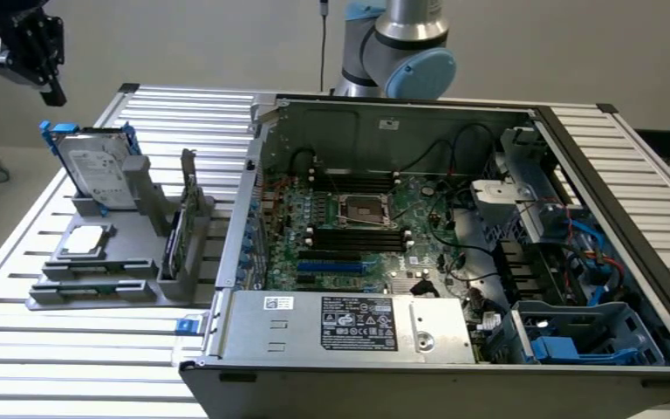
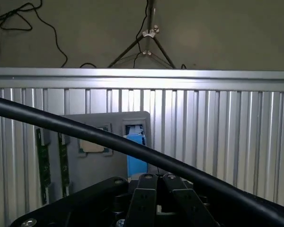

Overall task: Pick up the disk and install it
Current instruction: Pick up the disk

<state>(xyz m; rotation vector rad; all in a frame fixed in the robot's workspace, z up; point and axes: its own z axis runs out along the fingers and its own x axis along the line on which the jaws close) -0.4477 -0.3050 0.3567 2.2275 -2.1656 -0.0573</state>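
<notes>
While the tool (image 1: 46,83) hangs shut and empty at eleven o'clock from the disk (image 1: 93,166), upright in its stand (image 1: 137,292) at nine o'clock of the case (image 1: 428,131), a clean pick likely needs the jaws spread and centred over its top edge. From the wrist, a cable (image 2: 85,135) crosses the disk, seen edge-on; where it goes in the case is hard to tell.

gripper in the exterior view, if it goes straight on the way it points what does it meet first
Most likely the disk standing in the grey holder: the shut gripper points down above it, and the wrist view has its blue rail frame ahead. Depth is unclear, though.
</notes>
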